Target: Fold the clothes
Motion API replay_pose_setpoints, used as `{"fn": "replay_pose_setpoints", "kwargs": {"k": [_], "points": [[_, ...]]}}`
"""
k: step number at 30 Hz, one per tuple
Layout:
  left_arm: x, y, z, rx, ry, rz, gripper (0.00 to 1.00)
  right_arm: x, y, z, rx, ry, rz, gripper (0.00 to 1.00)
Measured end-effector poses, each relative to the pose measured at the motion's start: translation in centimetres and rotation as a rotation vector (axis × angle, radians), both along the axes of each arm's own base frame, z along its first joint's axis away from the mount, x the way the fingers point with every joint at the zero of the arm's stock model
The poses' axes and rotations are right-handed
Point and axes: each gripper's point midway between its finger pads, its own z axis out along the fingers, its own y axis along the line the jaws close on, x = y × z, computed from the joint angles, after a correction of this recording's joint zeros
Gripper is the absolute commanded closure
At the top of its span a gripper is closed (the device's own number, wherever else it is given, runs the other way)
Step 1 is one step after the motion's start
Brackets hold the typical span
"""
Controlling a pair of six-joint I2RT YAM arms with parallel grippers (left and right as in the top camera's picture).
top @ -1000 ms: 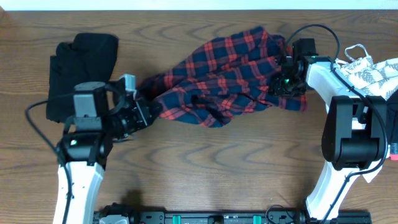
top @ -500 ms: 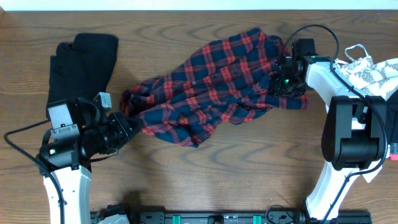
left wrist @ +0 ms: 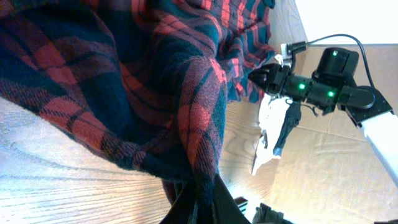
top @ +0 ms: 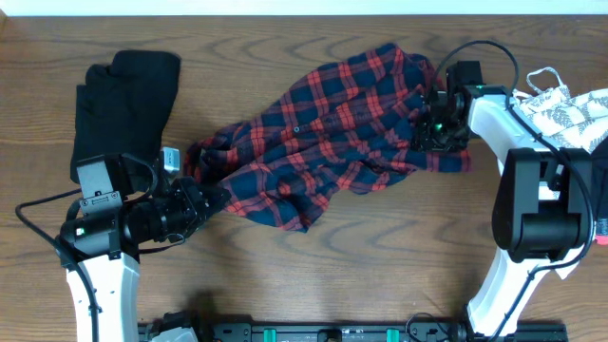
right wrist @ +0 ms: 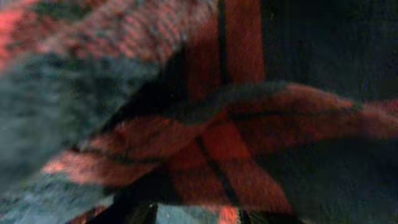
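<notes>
Plaid shirt [top: 332, 133] soft matt woven cloth; table [top: 380, 271] smooth wood

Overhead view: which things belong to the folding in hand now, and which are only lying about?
In hand:
- plaid shirt, spread between both arms
- left gripper, shut on its left end
- right gripper, open at its right end

Lying about, untouched:
- black garment, at the left of the table
- leaf-print garment, at the right edge, beside the right arm
</notes>
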Motion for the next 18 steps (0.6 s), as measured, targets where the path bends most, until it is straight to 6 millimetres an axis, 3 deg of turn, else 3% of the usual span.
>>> {"fn": "replay_pose_setpoints", "kwargs": {"k": [3,5,9,11,13,18], "points": [[0.0,0.0,0.0,0.002,-0.002,0.0,0.94,-0.1,-0.1,2.1,-0.002,-0.041,-0.008,0.47],[0.2,0.1,0.0,0.006,-0.008,0.002,0.94,0.7,-0.1,5.7,-0.003,-0.143,-0.012,0.36],[0.3,0.1,0.1,0.008,-0.018,0.001,0.94,1.8,-0.1,10.9,0.001,-0.297,-0.018,0.32],[0.4,0.1,0.1,0.009,-0.02,0.001,0.94,2.0,-0.1,12.4,0.003,-0.339,-0.019,0.31],[0.4,0.2,0.1,0.01,-0.021,0.001,0.94,2.0,-0.1,12.5,0.004,-0.341,-0.018,0.29],[0.4,0.4,-0.1,0.026,-0.018,0.009,0.94,2.1,0.5,10.0,0.034,-0.279,-0.009,0.27]]}}
